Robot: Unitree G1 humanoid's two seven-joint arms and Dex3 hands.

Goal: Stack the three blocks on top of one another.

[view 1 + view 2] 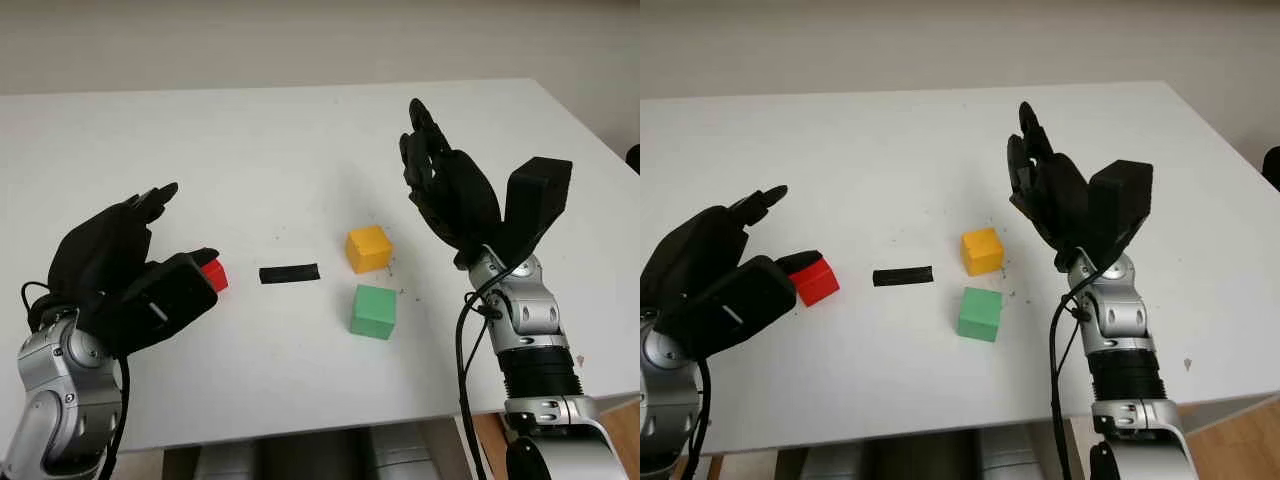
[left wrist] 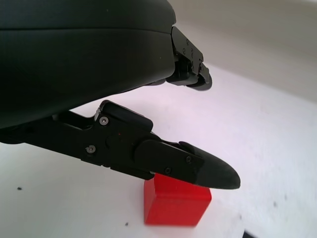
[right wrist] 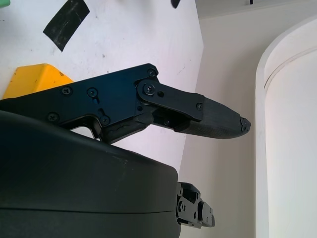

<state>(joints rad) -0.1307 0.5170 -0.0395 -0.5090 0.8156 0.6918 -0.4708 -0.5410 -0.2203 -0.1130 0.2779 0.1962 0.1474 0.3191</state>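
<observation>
listing what i have on the table, blocks first.

- red block (image 1: pixel 816 281): sits on the table at the left, well apart from the other two. not stacked, not held.
- yellow block (image 1: pixel 368 248): near the middle, slightly right. sits on the table with nothing on top of it.
- green block (image 1: pixel 374 311): just nearer than the yellow one, close beside it but not touching. also bare on top.
- black tape strip (image 1: pixel 289 273): flat on the table between the red block and the yellow/green pair.
- left hand (image 1: pixel 160 262): open, holding nothing, poised at the red block from its left side; in the left wrist view one finger (image 2: pixel 198 168) crosses just above the block's top edge, and i cannot tell whether it touches.
- right hand (image 1: pixel 470 195): open, holding nothing, raised above the table just right of the yellow block.
- table (image 1: pixel 300 150): white, with a few dark specks around the blocks.

step in hand, as i judge it: the first pick, no stacking done. next move calls for closing my left fingers around the red block, lifting it clear, then carrying it right over the tape to set it squarely on one of the pair.
</observation>
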